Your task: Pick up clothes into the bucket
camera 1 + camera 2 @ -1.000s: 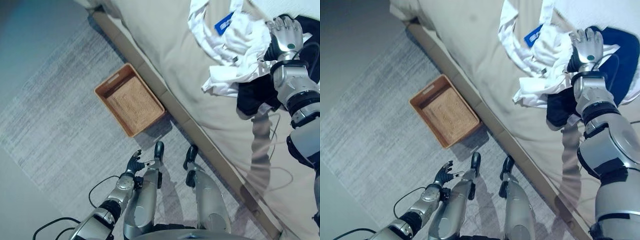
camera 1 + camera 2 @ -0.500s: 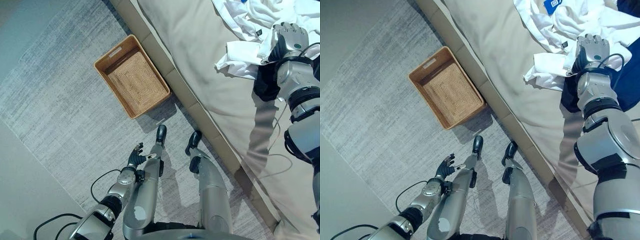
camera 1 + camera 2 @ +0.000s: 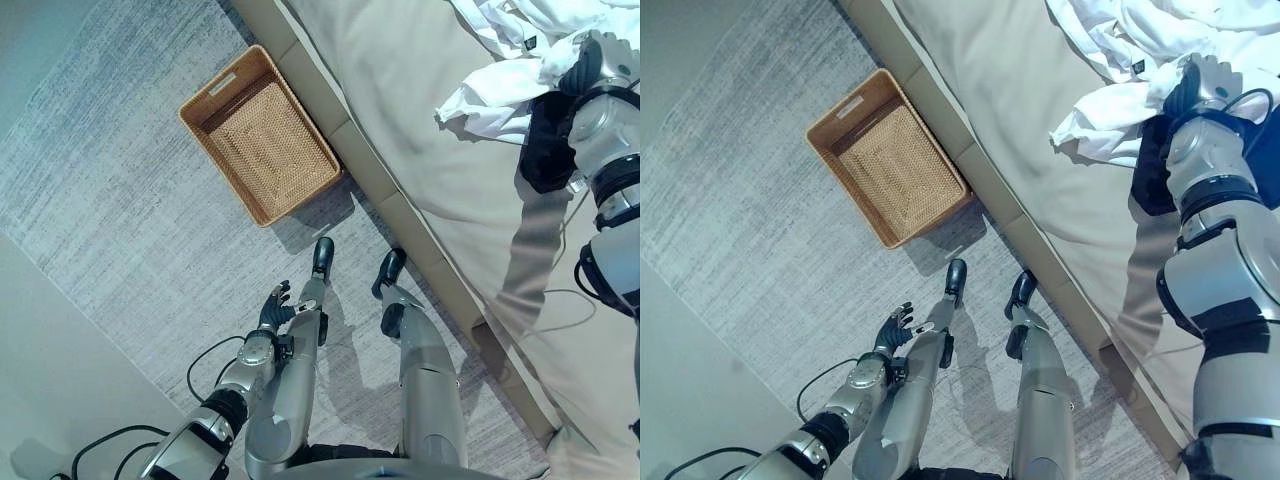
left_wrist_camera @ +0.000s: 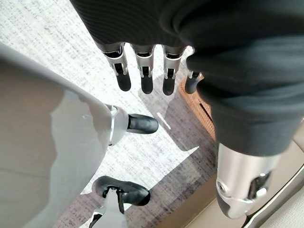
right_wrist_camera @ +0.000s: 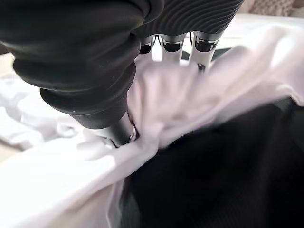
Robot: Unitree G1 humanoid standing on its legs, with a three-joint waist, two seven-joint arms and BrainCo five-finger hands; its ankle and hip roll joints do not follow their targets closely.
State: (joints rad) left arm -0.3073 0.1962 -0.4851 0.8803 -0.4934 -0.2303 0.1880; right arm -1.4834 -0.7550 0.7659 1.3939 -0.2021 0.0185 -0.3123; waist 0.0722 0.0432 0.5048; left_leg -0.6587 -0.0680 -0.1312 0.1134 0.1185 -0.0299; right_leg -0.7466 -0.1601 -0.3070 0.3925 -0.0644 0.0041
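The right robot hand (image 5: 142, 95) pinches the white clothes (image 3: 500, 90) lying on the bed (image 3: 420, 130), far right; soft and light, best held by a bunched fold; the left robot hand (image 3: 272, 305) hangs relaxed near the floor; the basket (image 3: 258, 130) waits left.

Basket on the rug beside the bed, clothes on the mattress

The basket (image 3: 260, 135) sits on the rug (image 3: 120, 220), just left of the bed (image 3: 400, 130) edge. On the bed, well right of the basket, lies the heap of clothes (image 3: 500, 90), with the right hand (image 3: 600, 55) on it; the left hand (image 3: 272, 310) hangs over the rug, nearer than the basket.
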